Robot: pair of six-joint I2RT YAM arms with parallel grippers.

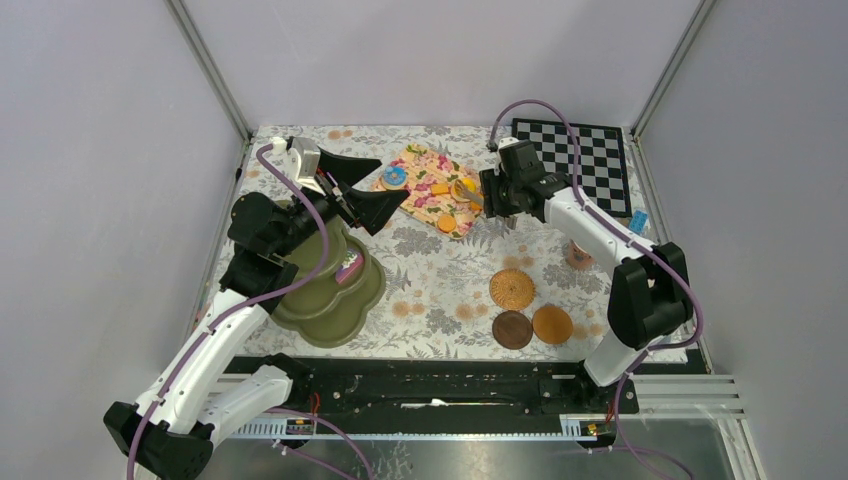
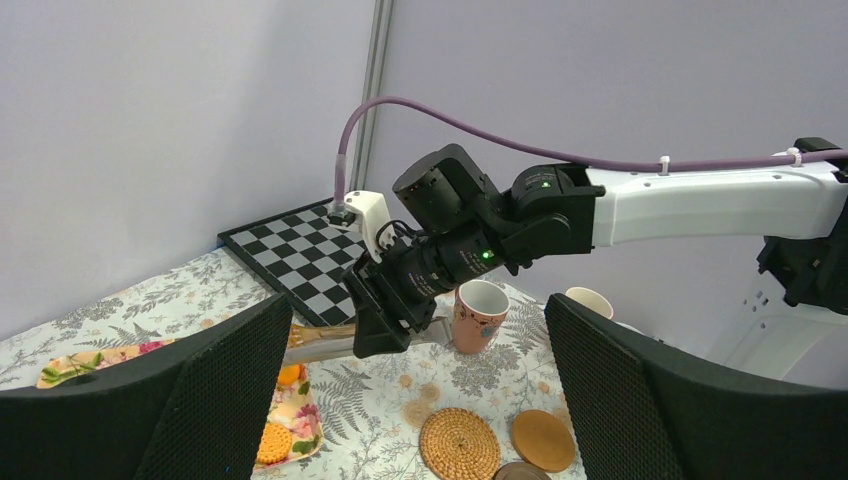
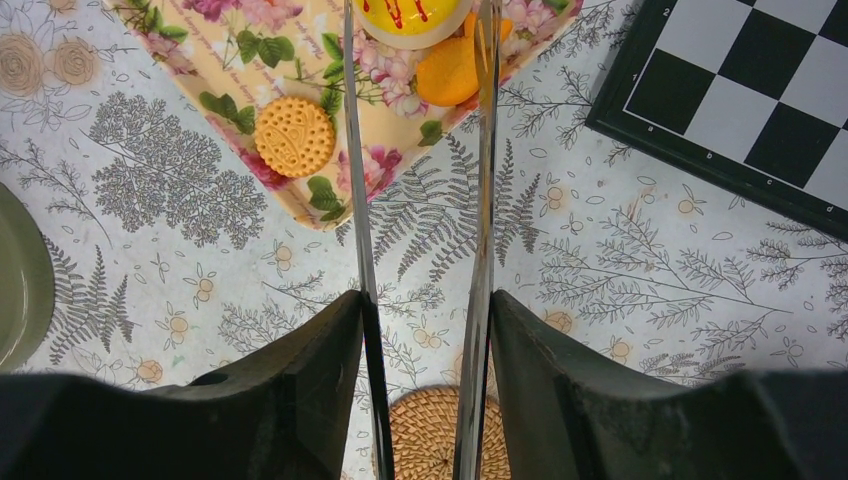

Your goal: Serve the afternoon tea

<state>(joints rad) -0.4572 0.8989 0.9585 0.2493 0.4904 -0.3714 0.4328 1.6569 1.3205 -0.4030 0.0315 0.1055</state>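
The right arm rises from its base at the near right edge of the table (image 1: 440, 265), bends at a raised elbow and reaches away and leftward, with its wrist tipped down over the corner of a floral cloth (image 1: 432, 188). The right claw (image 3: 425, 325) grips a pair of metal tongs (image 3: 356, 150), one blade lying along each finger. The blades stand apart, one on each side of a yellow pastry (image 3: 415, 14) with red drizzle on the cloth. Whether they touch it cannot be told. A round biscuit (image 3: 293, 135) lies on the cloth just left of the tongs.

The left arm stretches forward over the olive-green stand (image 1: 335, 300). The left claw (image 1: 365, 188) is raised, spread wide and holding nothing, and points toward the cloth.

Three coasters (image 1: 512, 289) lie together near the right arm's base. A pink mug (image 2: 478, 316) stands behind them, and a chessboard (image 1: 580, 150) lies in the far right corner.
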